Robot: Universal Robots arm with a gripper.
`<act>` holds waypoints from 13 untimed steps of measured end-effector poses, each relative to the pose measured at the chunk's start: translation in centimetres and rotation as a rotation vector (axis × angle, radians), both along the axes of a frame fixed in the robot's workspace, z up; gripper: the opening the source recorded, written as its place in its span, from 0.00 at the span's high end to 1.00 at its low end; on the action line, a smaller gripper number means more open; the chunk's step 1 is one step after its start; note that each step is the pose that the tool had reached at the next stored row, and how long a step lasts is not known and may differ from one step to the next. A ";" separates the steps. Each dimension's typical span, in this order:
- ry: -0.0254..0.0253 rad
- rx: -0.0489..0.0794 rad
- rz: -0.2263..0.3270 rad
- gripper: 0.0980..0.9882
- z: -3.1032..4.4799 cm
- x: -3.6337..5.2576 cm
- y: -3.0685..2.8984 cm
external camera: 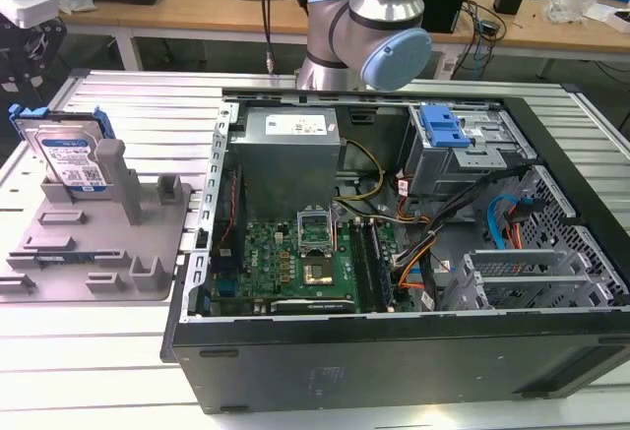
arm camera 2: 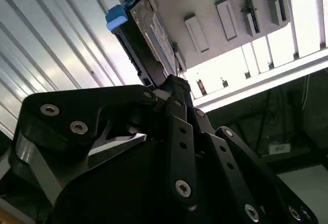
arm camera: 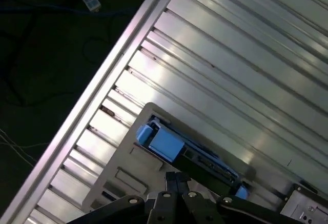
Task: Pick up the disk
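The disk (external camera: 71, 150) stands on edge in the grey fixture plate (external camera: 98, 253) at the exterior view's left, its white-and-blue label facing the camera and blue rails on its sides. In both wrist views I look down on it from above: the disk (arm camera 2: 148, 34) leans against a post, and the disk (arm camera: 205, 157) shows its thin top edge between two blue rail ends. My gripper (arm camera 2: 175, 83) hangs above it, apart from it, with the fingers closed together and nothing between them. The gripper (arm camera: 174, 179) tip points toward the disk.
An open computer case (external camera: 394, 233) with a motherboard, cables and a blue drive-bay latch (external camera: 443, 127) stands at the middle and right. The arm (external camera: 364, 27) rises behind it. The slotted aluminium table (arm camera: 230, 55) ends at an edge (arm camera: 102, 80), with dark floor beyond.
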State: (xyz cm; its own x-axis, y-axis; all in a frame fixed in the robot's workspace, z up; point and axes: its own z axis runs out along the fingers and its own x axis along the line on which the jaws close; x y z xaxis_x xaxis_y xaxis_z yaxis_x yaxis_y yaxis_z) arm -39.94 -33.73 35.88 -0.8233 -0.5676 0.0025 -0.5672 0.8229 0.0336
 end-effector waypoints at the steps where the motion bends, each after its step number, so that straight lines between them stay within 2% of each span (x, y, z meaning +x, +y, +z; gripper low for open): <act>1: 0.0000 0.000 0.032 0.99 0.00 0.00 0.00; 8: 0.0001 0.000 0.216 0.98 0.00 0.00 0.01; 10: 0.0001 0.000 0.281 0.85 0.00 0.00 0.01; 13: 0.0000 0.000 0.341 0.64 0.00 0.00 0.01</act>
State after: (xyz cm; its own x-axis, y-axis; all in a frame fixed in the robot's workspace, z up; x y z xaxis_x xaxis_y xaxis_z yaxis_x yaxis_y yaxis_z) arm -39.94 -33.72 35.88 -0.5863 -0.8101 0.0025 -0.8096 0.5860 0.0336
